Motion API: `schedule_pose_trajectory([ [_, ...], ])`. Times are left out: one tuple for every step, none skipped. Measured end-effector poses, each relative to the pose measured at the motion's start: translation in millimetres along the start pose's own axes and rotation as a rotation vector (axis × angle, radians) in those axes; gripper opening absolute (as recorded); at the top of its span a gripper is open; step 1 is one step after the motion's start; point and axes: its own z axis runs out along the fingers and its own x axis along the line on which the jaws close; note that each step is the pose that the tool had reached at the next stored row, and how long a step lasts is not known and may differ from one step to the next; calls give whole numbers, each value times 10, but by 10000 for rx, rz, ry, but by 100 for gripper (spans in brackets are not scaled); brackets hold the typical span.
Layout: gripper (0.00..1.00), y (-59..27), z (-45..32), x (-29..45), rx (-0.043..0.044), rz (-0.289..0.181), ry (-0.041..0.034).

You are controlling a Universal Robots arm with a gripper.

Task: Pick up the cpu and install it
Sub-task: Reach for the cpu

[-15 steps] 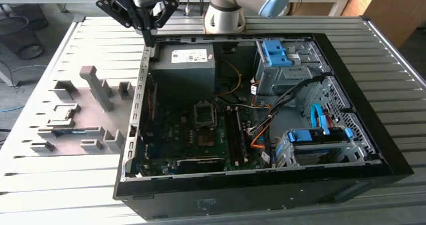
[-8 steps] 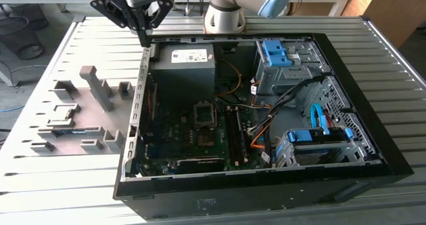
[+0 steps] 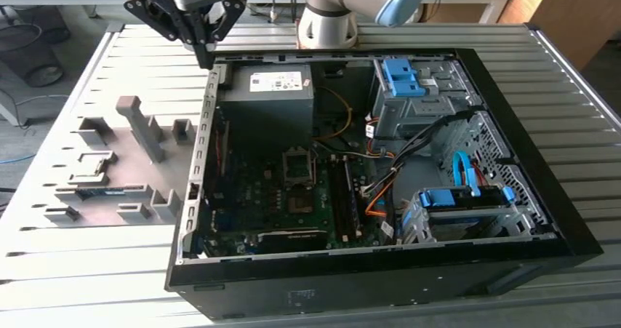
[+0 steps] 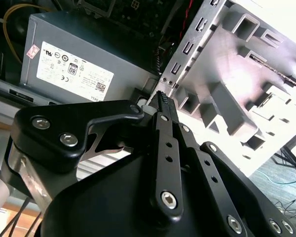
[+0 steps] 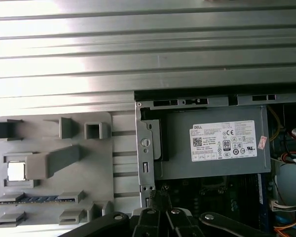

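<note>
The arm (image 3: 335,8) rises from the far edge of the slatted metal surface (image 3: 582,88) and reaches toward the exterior view's left. Its wrist points down, and the jaws hang above the far corner of the open computer case (image 3: 505,262) on that side. The jaws are pressed together with nothing between them. Their serrated black fingertips (image 4: 162,96) sit just over the case's perforated metal rim, close to it, though whether they touch it is hard to judge.

Inside that corner lies the grey power supply (image 5: 212,143). It carries a white label (image 5: 222,142) with small black print, a barcode, certification marks and a small pink sticker. Deeper in the case, the black socket (image 3: 299,169) sits on the motherboard.

Toward the surface's edge at the exterior view's left, beside the case, lies a grey holder tray (image 5: 96,163). The cpu (image 5: 16,171), a pale bright square, rests flat in a square pocket at the tray's end away from the case, well apart from the jaws. A blue-green memory stick (image 5: 34,199) lies in the neighbouring slot.
</note>
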Motion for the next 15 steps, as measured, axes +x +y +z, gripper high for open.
schedule_pose_trajectory([
  [10,-1,0,10,0,0,0],
  [10,-1,0,21,0,0,0],
  [10,-2,-1,32,0,1,0],
  [10,-3,-1,42,0,1,0],
  [10,-4,-2,52,0,1,1],
  [10,-5,-1,62,0,1,0],
  [10,-5,-2,73,0,1,0],
  [10,-7,-2,87,0,1,0],
  [10,-8,-2,101,0,1,0],
  [10,-9,-2,116,0,1,0],
  [10,-10,-3,132,0,2,0],
  [10,-11,-3,148,1,1,1],
  [10,-12,-4,168,0,1,1],
  [10,-14,-4,188,1,0,1],
  [10,-16,-4,207,0,0,1],
])
